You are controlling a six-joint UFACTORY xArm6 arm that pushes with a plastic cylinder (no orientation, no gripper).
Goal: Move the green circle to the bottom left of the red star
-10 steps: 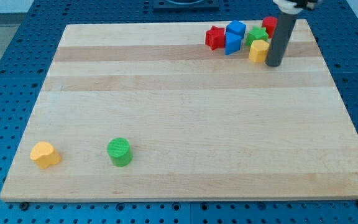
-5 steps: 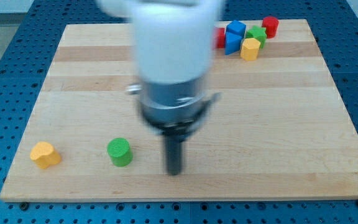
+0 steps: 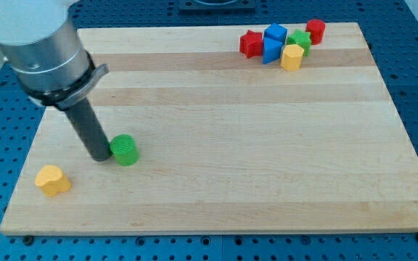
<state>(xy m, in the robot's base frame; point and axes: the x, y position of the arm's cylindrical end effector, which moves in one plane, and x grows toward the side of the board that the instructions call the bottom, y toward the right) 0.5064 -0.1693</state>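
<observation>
Green circle (image 3: 125, 149): sitting low on the tabletop (image 3: 216, 145), toward the view's left.
My tip (image 3: 100, 157): touching its left side; this end effector is a plain rod, nothing to open or close.
Red star (image 3: 250, 43): far off, view's top right.
Doing it well: pushing slowly up-right, staying behind the circle's middle, stopping just below-left of the star.

board (image 3: 231, 109): pale matt wood | green circle (image 3: 125, 149): ribbed plastic | rod (image 3: 89, 130): dark matt

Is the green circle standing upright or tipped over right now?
Upright: the green circle shows its round flat top, with my tip against its left side.
</observation>
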